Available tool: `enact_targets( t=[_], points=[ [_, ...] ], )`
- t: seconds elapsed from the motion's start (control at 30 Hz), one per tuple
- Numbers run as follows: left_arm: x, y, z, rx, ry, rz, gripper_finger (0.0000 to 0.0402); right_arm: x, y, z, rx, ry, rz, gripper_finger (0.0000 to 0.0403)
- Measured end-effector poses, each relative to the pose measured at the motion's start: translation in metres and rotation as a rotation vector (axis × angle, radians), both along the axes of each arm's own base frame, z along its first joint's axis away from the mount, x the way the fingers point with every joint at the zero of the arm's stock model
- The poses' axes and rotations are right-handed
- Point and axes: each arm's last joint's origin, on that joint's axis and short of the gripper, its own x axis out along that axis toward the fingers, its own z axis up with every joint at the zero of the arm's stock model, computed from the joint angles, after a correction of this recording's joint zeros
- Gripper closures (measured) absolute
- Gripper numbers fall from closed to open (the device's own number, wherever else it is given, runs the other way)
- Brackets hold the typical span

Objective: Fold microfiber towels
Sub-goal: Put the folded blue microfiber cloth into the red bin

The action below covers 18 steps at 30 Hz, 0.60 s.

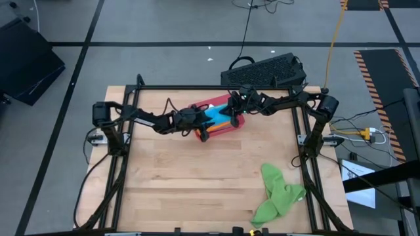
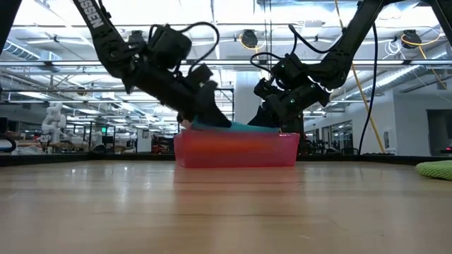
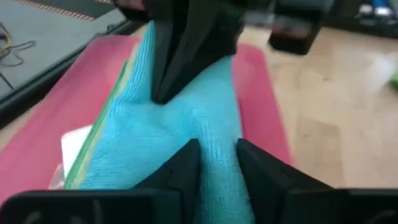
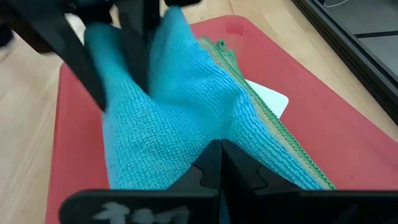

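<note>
A bright blue towel (image 1: 215, 115) lies on top of a stack of folded towels in the red tray (image 1: 218, 103) at the table's far middle. Green edges (image 4: 267, 109) of the stack show under it. My left gripper (image 3: 217, 165) reaches in from the left and is part open around the blue towel (image 3: 161, 137). My right gripper (image 4: 221, 163) reaches in from the right and is shut on the same towel (image 4: 168, 124). A bright green towel (image 1: 279, 193) lies crumpled on the table's near right. My left gripper has a raised ridge of the blue towel (image 3: 217, 140) between its two fingers, slanting down from the table's left. The towel's other parts lie on the stack in the tray. My right gripper pinches a raised fold of the blue towel (image 4: 214, 134) between its shut fingers, slanting down from the table's right. The towel bunches up between the two grippers and rests on the stack.
A white card (image 4: 267, 99) lies in the tray beside the stack. The black frame rails (image 1: 197, 87) run along the table's far, left and right edges. Bare wooden tabletop (image 1: 197, 177) spreads in front of the tray. A black case (image 1: 262, 69) lies beyond the far edge.
</note>
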Motion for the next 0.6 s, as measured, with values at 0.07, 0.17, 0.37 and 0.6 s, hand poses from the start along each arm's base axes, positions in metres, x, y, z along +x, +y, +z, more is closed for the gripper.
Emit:
enact_targets(
  t=[0.07,0.17,0.37,0.6],
  points=[
    [-0.002,-0.001,0.009,0.004,-0.023,-0.004,0.0275,0.000,0.000,0.000,0.001,0.003,-0.001,0.0403],
    [-0.004,-0.001,0.023,0.023,-0.065,0.000,0.0238,0.000,0.000,0.000,0.002,0.003,-0.001,0.0403],
    [-0.004,0.005,0.035,0.090,-0.142,0.053,0.0200,0.000,0.001,0.000,0.002,0.003,0.001,0.0403],
    [-0.001,0.020,0.000,0.029,-0.056,0.104,0.0274,0.003,0.004,0.000,-0.005,0.000,0.013,0.0403]
  ],
)
